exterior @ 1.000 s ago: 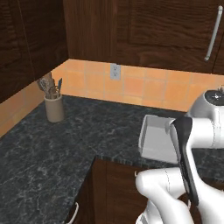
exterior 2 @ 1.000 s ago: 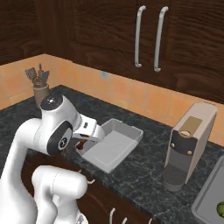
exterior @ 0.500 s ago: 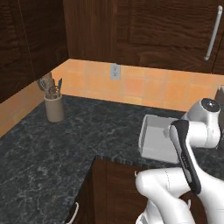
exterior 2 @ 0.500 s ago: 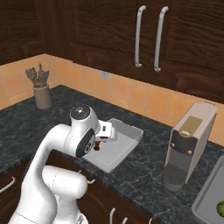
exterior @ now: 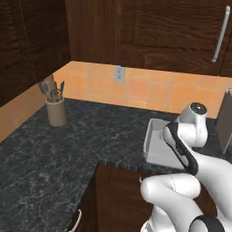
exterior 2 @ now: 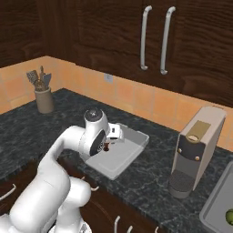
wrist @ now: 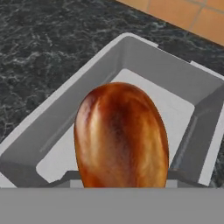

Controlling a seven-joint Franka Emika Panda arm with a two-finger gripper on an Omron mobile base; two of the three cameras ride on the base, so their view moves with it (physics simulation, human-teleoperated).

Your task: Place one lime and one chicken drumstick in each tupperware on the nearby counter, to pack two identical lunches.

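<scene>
The arm [exterior 2: 68, 145] has swung forward over the counter [exterior: 90, 136] in the last second, bringing its hand above the grey tupperware [wrist: 175, 74], which was ahead of it before. The gripper [exterior 2: 107, 146] is pinching the chicken drumstick [wrist: 121, 135], plump end hanging over the bare tub floor. That suggests release is the next step. A lime [exterior 2: 230, 216] waits far right.
</scene>
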